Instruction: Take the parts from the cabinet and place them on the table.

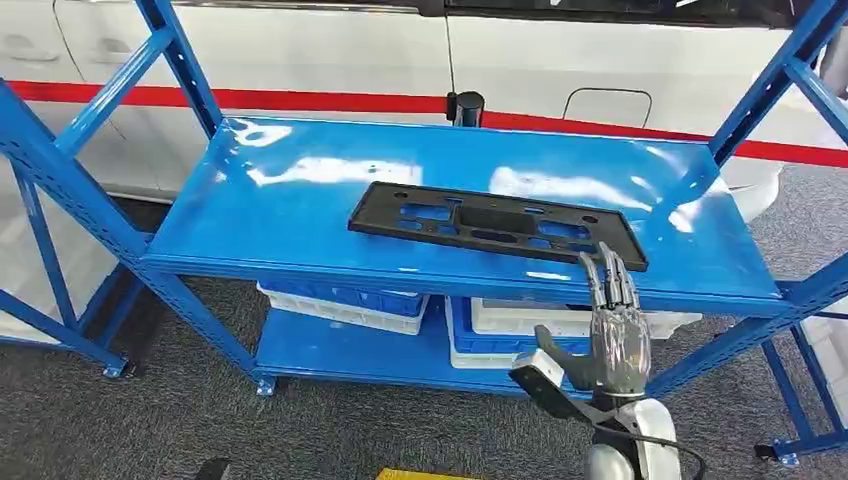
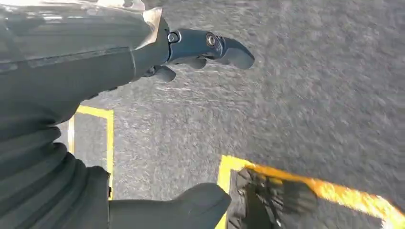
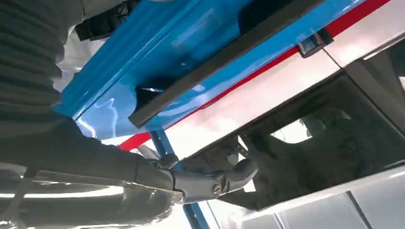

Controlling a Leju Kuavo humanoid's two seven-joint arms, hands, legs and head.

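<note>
A long flat black plastic part [image 1: 497,223] with cut-outs lies across the upper blue shelf [image 1: 300,200] of the rack, its right end near the shelf's front edge. My right hand [image 1: 615,325] is raised in front of that edge, fingers straight and apart, tips just short of the part's right end, holding nothing. In the right wrist view the black part [image 3: 215,62] crosses the blue shelf [image 3: 119,109], and the right hand [image 3: 205,181] is beside it. My left hand [image 2: 200,47] hangs over grey floor, fingers apart and empty.
Blue and white bins [image 1: 350,300] sit on the lower shelf. Blue uprights and diagonal braces [image 1: 60,190] frame both sides of the rack. A white car with a red barrier belt in front of it stands behind. Yellow floor tape [image 2: 334,191] lies below my left hand.
</note>
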